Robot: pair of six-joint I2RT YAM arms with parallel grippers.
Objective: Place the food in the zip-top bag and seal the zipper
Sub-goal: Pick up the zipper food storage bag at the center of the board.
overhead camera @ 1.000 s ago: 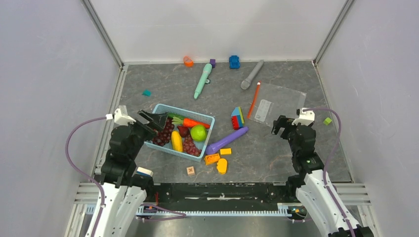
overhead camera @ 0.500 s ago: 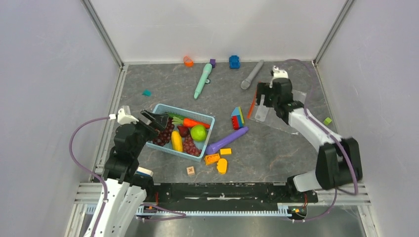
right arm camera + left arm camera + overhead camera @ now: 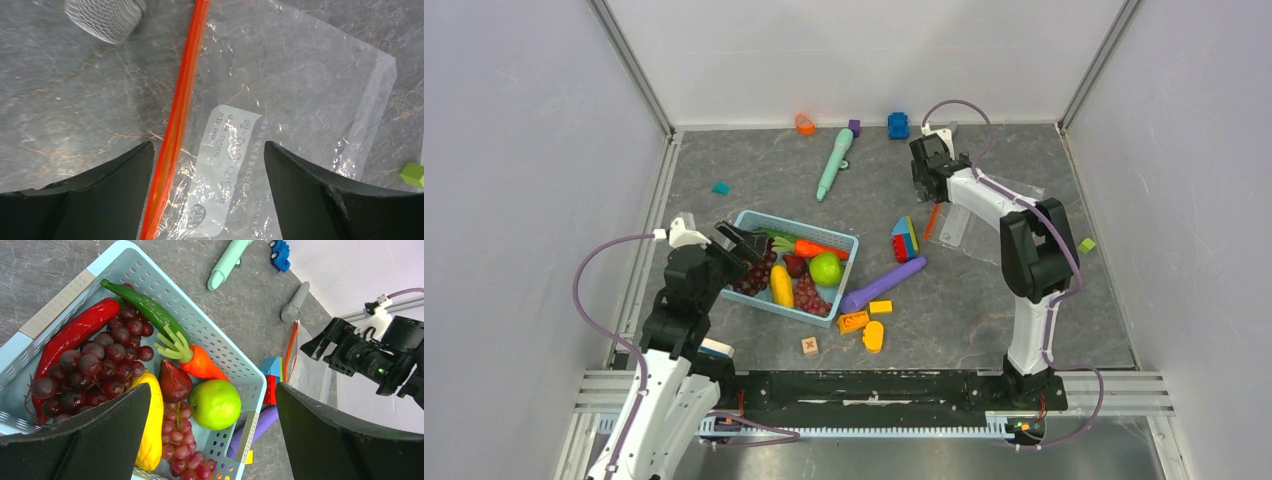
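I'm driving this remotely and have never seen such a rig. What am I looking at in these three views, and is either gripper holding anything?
Two robot arms are bolted at the near edge of the table, each ending in a two-finger gripper. The wide picture looks down from above and behind them. The other two come from a camera on each wrist, so the dark shapes at the bottom are that gripper itself. The left gripper hangs open over the left end of the light-blue basket, which holds the toy food: carrot, green apple, grapes, red chilli. The right gripper is open above the clear zip-top bag, which lies flat with its orange-red zipper along one edge. Coloured blocks lie loose nearby. Neither gripper holds anything.
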